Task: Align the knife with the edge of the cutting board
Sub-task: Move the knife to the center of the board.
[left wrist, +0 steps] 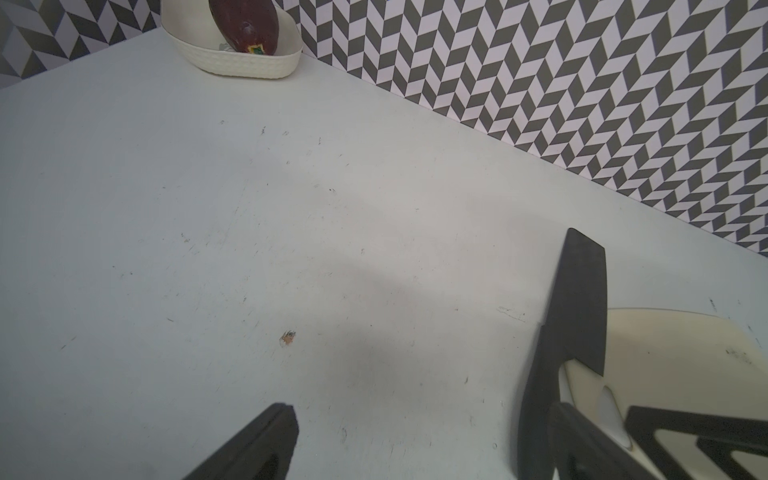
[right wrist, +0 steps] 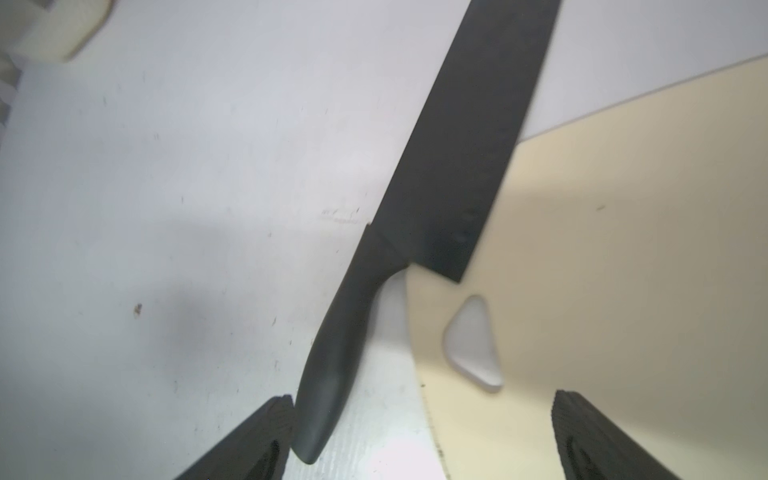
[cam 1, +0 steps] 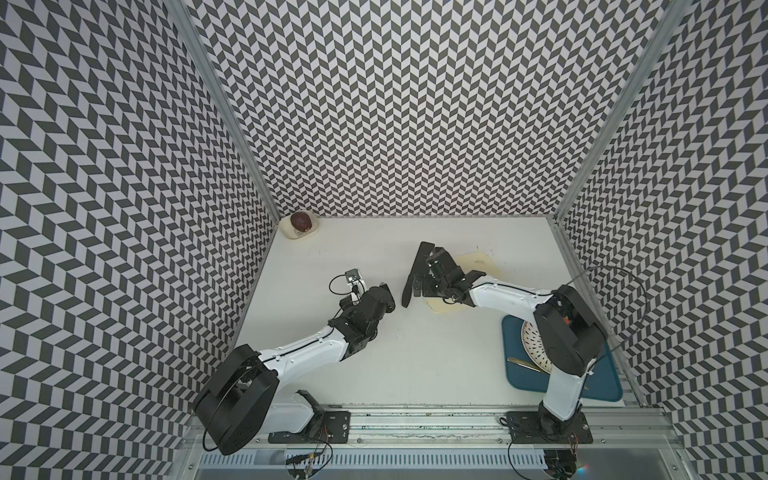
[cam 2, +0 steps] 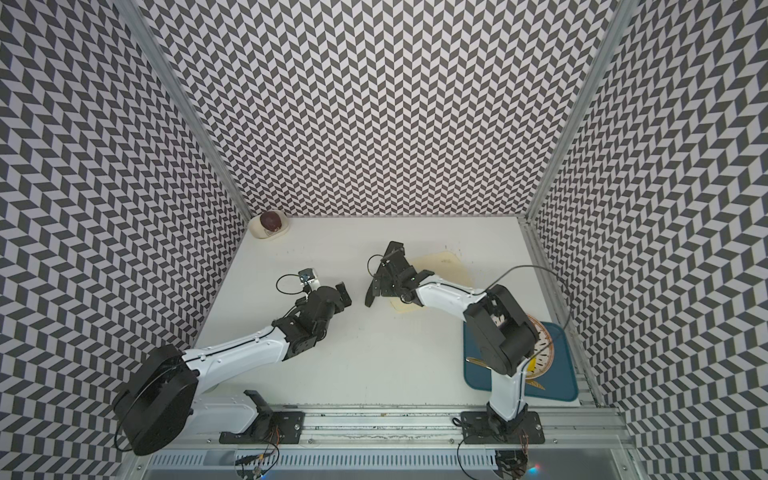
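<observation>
The black knife [cam 1: 417,266] [cam 2: 384,266] lies on the table along the left side of the cream cutting board [cam 1: 482,266] [cam 2: 451,266]. Its blade heel overlaps the board's edge [right wrist: 623,249]. My right gripper [cam 1: 420,287] [right wrist: 424,419] hangs open over the handle end. One of its fingertips [right wrist: 278,419] is above and beside the knife's handle [right wrist: 332,365], and the other is over the board. My left gripper [cam 1: 385,294] [left wrist: 419,440] is open over bare table, left of the knife [left wrist: 577,311]. The board's cut-out hole [right wrist: 471,340] sits next to the handle.
A cream bowl [cam 1: 309,230] [left wrist: 249,66] holding a dark red fruit sits in the far left corner. A dark blue tray [cam 1: 515,370] with a patterned plate [cam 1: 530,340] and a thin gold utensil [cam 1: 524,363] lies at the near right, under my right arm.
</observation>
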### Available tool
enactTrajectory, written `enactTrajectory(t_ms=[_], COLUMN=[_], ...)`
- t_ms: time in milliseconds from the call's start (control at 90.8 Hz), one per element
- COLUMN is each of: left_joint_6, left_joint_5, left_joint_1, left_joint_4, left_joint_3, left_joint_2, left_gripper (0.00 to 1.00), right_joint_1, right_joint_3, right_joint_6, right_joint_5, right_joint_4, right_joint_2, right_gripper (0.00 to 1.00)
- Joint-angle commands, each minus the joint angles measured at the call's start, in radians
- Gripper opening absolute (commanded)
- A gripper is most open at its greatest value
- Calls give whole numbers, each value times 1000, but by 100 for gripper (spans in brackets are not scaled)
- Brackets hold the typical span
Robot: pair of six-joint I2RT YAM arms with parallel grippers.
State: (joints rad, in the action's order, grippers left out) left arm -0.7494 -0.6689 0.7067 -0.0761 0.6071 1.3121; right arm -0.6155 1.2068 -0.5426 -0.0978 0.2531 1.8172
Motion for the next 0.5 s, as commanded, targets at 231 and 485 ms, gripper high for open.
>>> enactTrajectory(t_ms=[231, 485], left_joint_6=[27, 135], left_joint_5=[44, 232], left_joint_1=[5, 5], left_joint_4=[-40, -162], left_joint_3=[5, -9], left_joint_2=[-11, 24], left_gripper=[100, 97], right_joint_1=[378, 523], right_joint_3=[103, 186], right_joint_6=[90, 82], right_joint_5=[71, 138], right_joint_4=[-21, -10], right_joint_2=[108, 242], right_gripper=[100, 100])
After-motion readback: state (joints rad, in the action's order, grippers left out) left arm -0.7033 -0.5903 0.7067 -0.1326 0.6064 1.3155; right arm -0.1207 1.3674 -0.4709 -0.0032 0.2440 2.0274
